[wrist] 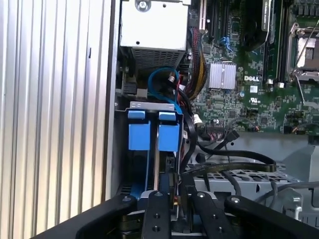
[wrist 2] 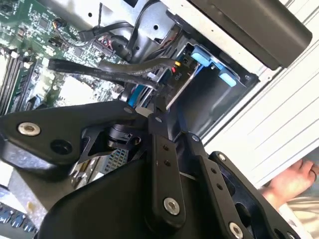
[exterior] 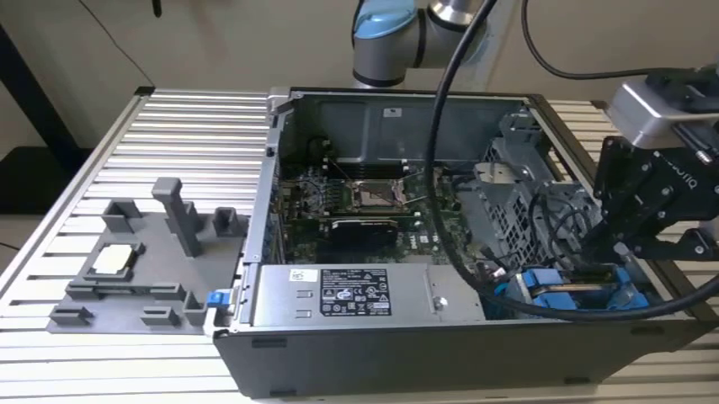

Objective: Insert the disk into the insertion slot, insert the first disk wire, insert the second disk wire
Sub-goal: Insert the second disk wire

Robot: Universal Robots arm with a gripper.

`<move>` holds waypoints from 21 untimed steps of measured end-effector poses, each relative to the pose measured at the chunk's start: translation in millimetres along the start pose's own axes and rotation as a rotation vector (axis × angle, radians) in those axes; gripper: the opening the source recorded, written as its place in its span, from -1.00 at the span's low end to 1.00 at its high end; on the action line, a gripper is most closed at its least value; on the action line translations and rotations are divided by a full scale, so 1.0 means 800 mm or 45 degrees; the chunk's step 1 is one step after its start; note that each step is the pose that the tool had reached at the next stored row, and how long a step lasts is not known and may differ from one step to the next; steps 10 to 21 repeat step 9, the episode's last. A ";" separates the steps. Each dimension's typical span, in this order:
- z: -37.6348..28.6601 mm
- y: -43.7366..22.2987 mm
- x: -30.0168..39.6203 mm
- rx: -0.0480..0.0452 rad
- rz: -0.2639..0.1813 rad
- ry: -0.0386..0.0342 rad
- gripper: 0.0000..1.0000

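Note:
The disk (wrist: 155, 172) stands on edge in the insertion slot (wrist: 239, 175), a grey perforated cage in the case's front corner at the exterior view's right. Its bright blue carrier (exterior: 561, 290) tabs (wrist: 168, 137) stick out of the cage. My gripper (exterior: 601, 265) reaches down into that corner from above. In both wrist views its black fingers (wrist: 158, 214) come close together at the disk's connector end (wrist 2: 177, 79), with a small gap between them. A flat black cable (wrist 2: 114, 67) runs from the same spot toward the motherboard.
The open computer case (exterior: 281, 168) lies on a slatted metal table (exterior: 191, 118). A grey power supply box (exterior: 337, 295) sits beside the cage, the motherboard (exterior: 359, 194) behind it. A grey fixture (exterior: 135, 261) stands on the exterior view's left. A person's hand (wrist 2: 294, 181) rests outside the case.

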State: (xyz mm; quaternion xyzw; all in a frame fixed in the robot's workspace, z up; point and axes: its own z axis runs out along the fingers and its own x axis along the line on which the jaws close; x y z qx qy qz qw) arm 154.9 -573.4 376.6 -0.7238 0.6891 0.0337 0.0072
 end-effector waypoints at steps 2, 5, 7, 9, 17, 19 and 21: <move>-0.0089 0.0003 -0.0006 0.000 0.000 0.0002 -0.51; -0.0095 0.0003 -0.0006 0.000 0.000 -0.0001 -0.51; -0.0097 0.0003 -0.0006 0.000 0.000 0.0006 -0.51; -0.0097 0.0003 -0.0006 0.000 0.000 0.0006 -0.51; -0.0097 0.0003 -0.0006 0.000 0.000 0.0006 -0.51; -0.0097 0.0003 -0.0006 0.000 0.000 0.0006 -0.51; -0.0097 0.0003 -0.0006 0.000 0.000 0.0006 -0.51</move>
